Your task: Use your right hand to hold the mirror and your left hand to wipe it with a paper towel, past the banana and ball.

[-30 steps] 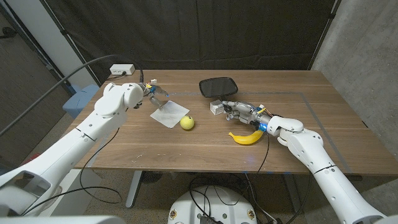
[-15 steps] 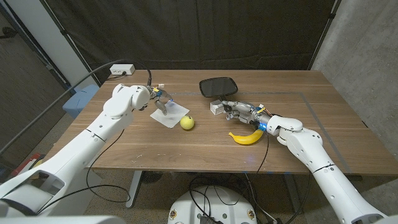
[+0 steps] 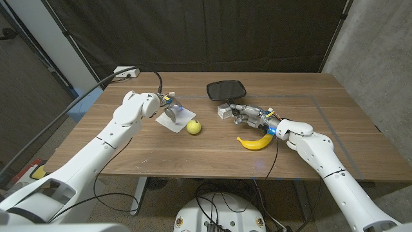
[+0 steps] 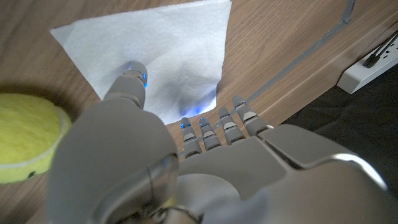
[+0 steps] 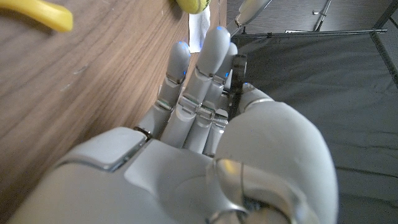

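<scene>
The mirror (image 3: pixel 226 89) stands tilted toward the far side of the bench (image 3: pixel 335 122), dark oval face up, its stem running down toward the right hand (image 3: pixel 243 113). From the head view the right hand lies just in front of the mirror with fingers reaching at its base; the right wrist view adds a thin dark stem (image 5: pixel 236 78) standing between thumb and fingers (image 5: pixel 211 50), so the hand appears to grip the mirror by that stem, though the contact itself is partly hidden. A small white block (image 3: pixel 223 111) sits just beside those fingers.

The banana (image 3: pixel 255 142) lies on the bench close beside the right forearm, nearer the robot than the hand. The ball (image 3: pixel 194 127) sits left of it, touching or just off the near corner of the towel (image 3: pixel 177 117).

The left hand (image 3: pixel 168 107) is over the far part of the towel. The head view cannot tell me how its fingers stand. The left wrist view does: the thumb tip (image 4: pixel 132 84) presses on the towel (image 4: pixel 168 50), the other fingertips (image 4: pixel 224 118) come down at the sheet's edge, and the paper is puckered between them, so the hand looks to be pinching it. That view also shows the ball (image 4: pixel 25 143) just beside the thumb.

A white power strip (image 3: pixel 125 72) lies at the far left corner.

No containers here.
</scene>
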